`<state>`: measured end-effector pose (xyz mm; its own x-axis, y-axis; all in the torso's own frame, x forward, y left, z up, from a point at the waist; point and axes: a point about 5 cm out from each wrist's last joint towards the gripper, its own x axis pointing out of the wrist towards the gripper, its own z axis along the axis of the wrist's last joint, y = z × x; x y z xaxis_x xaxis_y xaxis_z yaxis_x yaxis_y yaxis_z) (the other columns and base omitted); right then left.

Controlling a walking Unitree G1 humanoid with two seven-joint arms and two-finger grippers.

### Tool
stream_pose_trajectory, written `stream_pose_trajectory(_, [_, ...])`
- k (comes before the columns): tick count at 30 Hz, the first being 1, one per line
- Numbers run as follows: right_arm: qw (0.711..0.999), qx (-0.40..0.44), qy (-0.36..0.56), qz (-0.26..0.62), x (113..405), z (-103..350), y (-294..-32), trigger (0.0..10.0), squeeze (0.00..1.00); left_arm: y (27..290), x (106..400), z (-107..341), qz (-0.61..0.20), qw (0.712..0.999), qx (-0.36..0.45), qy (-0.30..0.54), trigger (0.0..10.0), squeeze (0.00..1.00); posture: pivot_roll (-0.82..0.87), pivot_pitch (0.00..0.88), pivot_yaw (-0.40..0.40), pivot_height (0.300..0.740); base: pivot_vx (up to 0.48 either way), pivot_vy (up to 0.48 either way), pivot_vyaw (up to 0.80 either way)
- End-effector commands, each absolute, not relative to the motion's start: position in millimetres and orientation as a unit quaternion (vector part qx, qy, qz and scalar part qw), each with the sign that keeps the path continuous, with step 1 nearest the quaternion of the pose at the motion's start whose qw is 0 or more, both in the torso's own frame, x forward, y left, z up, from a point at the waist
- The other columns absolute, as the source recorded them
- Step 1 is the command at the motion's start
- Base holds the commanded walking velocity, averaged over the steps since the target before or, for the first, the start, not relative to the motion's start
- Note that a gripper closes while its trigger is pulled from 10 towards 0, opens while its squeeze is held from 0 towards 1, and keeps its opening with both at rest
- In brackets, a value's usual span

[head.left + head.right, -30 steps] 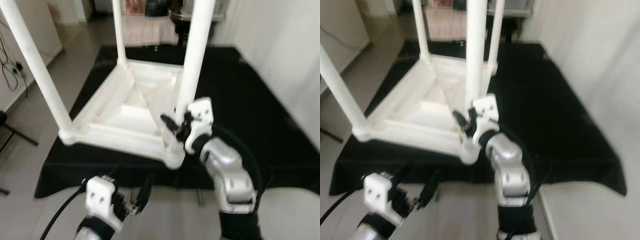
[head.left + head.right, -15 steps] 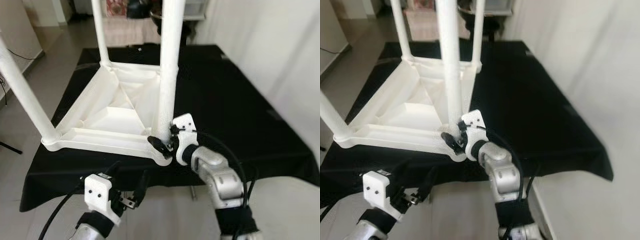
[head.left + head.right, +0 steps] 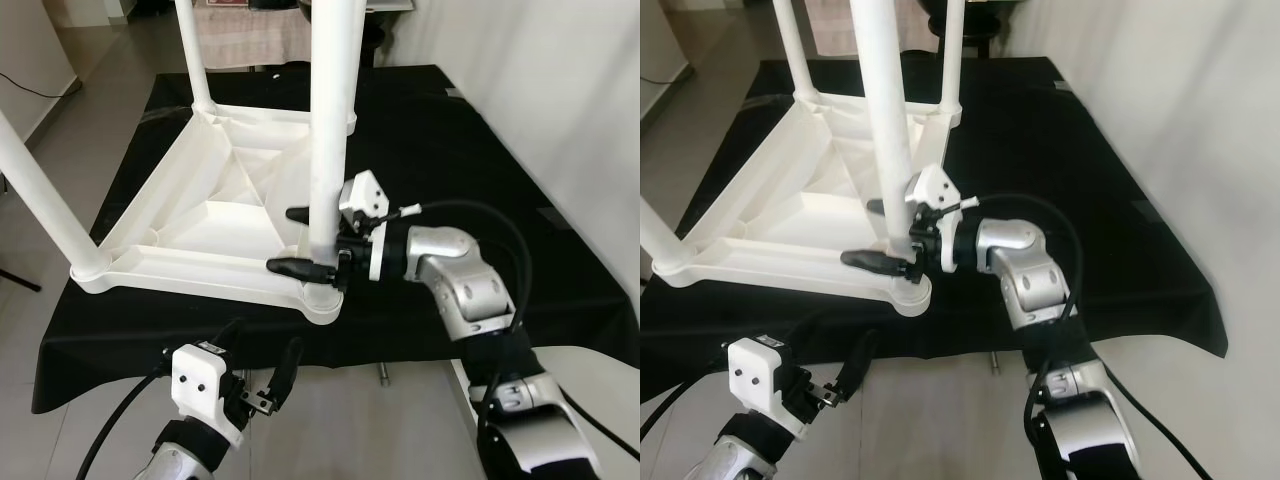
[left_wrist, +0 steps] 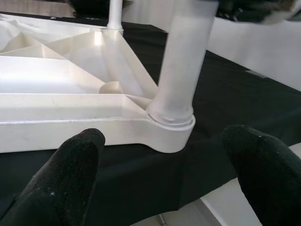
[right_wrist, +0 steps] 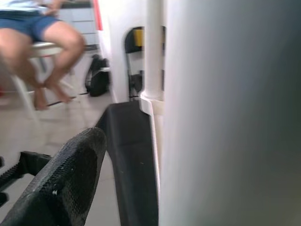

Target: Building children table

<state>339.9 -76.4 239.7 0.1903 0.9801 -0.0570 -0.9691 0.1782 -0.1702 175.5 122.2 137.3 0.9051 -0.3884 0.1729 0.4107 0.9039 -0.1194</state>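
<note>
Children's table [image 3: 215, 225], white plastic, lies upside down on a black cloth [image 3: 480, 150] covering a raised surface, legs pointing up. Right gripper [image 3: 307, 243] reaches in from the right at the base of the near leg [image 3: 328, 130], just above the corner socket; its two black fingers are spread, one on either side of the leg. Whether the pads press the leg cannot be told. Left gripper [image 3: 262, 368] hangs low before the cloth's front edge, fingers [image 4: 66, 179] spread wide, holding nothing; its wrist view looks at the same near corner. Person's bare legs [image 5: 42, 61], seated, visible in the right wrist view.
</note>
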Motion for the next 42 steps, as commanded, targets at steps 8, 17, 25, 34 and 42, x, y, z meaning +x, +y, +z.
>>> stream_pose_trajectory(8, [0.694,-0.091,-0.02,0.714,344.4,240.0,-70.6,0.0,0.0,119.4,170.0,137.4,-0.21,0.972,-0.078,-0.065,10.0,0.0,0.09,0.147,-0.038,0.74,0.0,0.0,0.0])
stream_pose_trajectory(17, [0.693,-0.116,-0.02,0.712,349.2,238.5,-85.6,0.0,0.0,119.1,169.7,137.1,-0.212,0.972,-0.081,-0.063,10.0,0.0,0.07,0.138,-0.031,0.74,0.0,0.0,0.0])
stream_pose_trajectory(25, [0.764,-0.12,-0.045,0.632,351.5,240.9,-109.4,0.0,0.0,120.3,169.7,137.0,-0.211,0.972,-0.082,-0.063,10.0,0.0,0.06,0.14,-0.033,0.74,0.0,0.0,0.0])
stream_pose_trajectory(34, [0.973,-0.045,0.089,0.209,302.0,148.6,-90.2,0.0,0.0,126.2,175.4,133.8,-0.219,0.971,-0.082,-0.057,10.0,0.0,0.02,0.116,-0.011,0.74,0.0,0.0,0.0])
stream_pose_trajectory(42, [0.97,-0.039,0.094,0.22,305.5,152.9,-79.6,10.0,0.0,127.7,176.5,134.7,-0.206,0.973,-0.079,-0.064,10.0,0.0,0.03,0.109,-0.026,0.74,0.0,0.0,0.0])
